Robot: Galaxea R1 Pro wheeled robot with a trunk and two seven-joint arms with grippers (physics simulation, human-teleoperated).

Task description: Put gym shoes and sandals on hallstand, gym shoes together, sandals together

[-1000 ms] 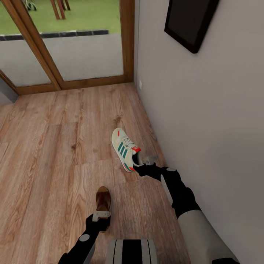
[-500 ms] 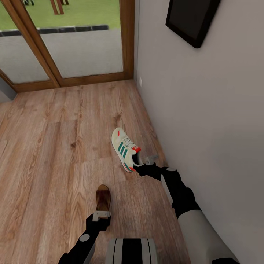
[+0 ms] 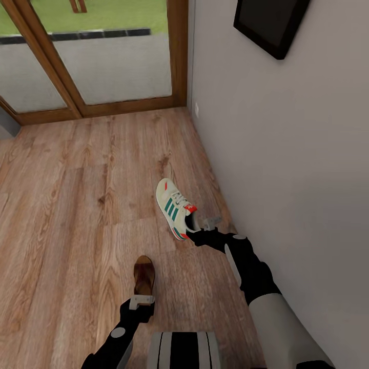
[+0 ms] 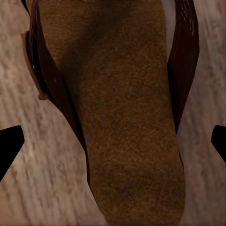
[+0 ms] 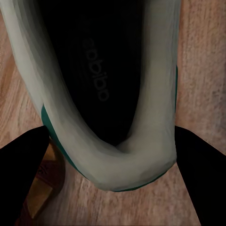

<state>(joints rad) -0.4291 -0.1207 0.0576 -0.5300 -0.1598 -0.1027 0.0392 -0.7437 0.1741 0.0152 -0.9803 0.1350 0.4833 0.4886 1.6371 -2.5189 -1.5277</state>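
A white gym shoe [image 3: 174, 209] with green stripes hangs just above the corridor floor [image 3: 66, 205] close to the wall. My right gripper [image 3: 197, 231] is shut on its heel; in the right wrist view the heel collar [image 5: 117, 155] sits between the two black fingers of that gripper [image 5: 113, 169]. A dark brown sandal [image 3: 144, 274] lies on the floor in front of my left gripper [image 3: 142, 302]. In the left wrist view the sandal's footbed [image 4: 127, 117] lies between the spread fingers of the left gripper [image 4: 113, 143], which is open and not touching it. The hallstand is out of view.
A grey wall [image 3: 287, 154] runs close along my right arm, with a dark framed panel [image 3: 269, 25] high on it. A wood-framed glass door [image 3: 113, 66] closes the far end. Open floor stretches to the left.
The camera has moved: door, floor and sandal have slid slightly up the picture. The gym shoe has kept its place in my right gripper. Both arms hold the same pose.
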